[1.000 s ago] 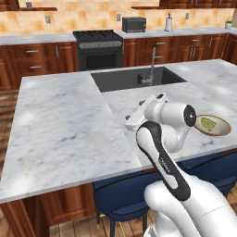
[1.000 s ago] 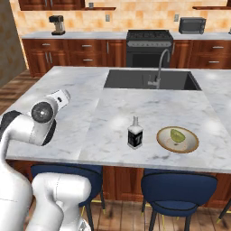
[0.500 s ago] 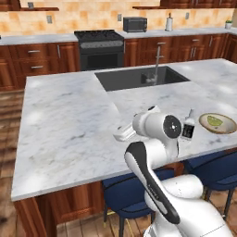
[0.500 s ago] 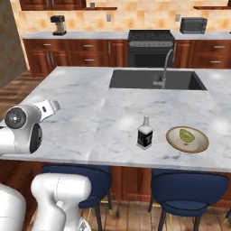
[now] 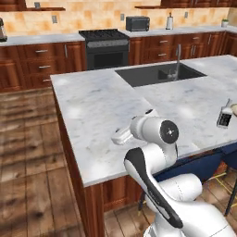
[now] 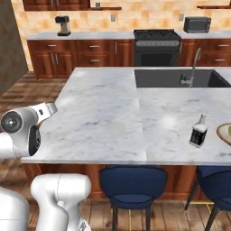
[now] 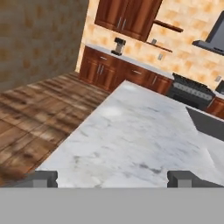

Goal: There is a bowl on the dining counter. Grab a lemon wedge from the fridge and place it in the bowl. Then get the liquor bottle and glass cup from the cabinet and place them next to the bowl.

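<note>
we see the gripper (image 7: 112,178) wide open and empty over the dining counter (image 7: 131,140); the liquor bottle (image 6: 198,131) and bowl (image 6: 224,133) stand well apart from it.

Broad bare marble counter (image 6: 103,113); only the liquor bottle (image 6: 198,131), bowl and sink (image 6: 180,78) interrupt it.

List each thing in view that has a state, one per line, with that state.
Liquor bottle: upright on the dining counter, capped, next to the bowl.
Bowl: on the counter at the picture's edge, something green inside.
Gripper: jaws wide apart, holding nothing.
Faucet: no water running.
Lower cabinets: doors and drawers closed.
Stool: tucked under the counter.
</note>
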Controlling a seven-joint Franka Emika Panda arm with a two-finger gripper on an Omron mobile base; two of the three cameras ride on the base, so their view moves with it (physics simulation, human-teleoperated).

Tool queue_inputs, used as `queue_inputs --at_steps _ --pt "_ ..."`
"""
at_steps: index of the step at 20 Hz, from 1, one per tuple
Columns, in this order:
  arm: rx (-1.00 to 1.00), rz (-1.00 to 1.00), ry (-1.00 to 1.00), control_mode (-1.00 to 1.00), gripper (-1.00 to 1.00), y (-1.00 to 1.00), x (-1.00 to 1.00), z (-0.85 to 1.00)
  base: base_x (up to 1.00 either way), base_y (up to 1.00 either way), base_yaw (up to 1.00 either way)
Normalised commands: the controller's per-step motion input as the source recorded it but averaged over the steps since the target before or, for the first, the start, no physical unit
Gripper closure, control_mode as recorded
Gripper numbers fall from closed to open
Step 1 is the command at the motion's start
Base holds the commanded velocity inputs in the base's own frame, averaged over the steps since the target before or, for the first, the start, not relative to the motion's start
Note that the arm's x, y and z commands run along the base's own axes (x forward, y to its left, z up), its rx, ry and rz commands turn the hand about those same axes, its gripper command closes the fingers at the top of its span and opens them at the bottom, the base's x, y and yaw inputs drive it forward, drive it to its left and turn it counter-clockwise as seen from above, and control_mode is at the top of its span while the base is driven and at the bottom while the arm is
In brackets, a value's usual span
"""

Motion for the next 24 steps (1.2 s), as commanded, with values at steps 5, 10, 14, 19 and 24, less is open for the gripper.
queue_inputs --at_steps 5,10,14,19,24 --pt "0.00 0.00 0.00 1.00 -1.00 0.00 0.00 0.00 -0.05 1.00 -0.10" --pt "0.00 0.00 0.00 1.00 -1.00 0.00 0.00 0.00 0.00 1.00 -0.10" --pt "0.00 0.00 0.00 1.00 -1.00 0.00 0.00 0.00 0.02 1.00 -0.11" --pt "0.00 0.00 0.00 1.00 -1.00 0.00 0.00 0.00 0.49 1.00 -0.13" --pt "0.00 0.00 0.00 1.00 -1.00 0.00 0.00 0.00 1.00 0.95 -0.23"
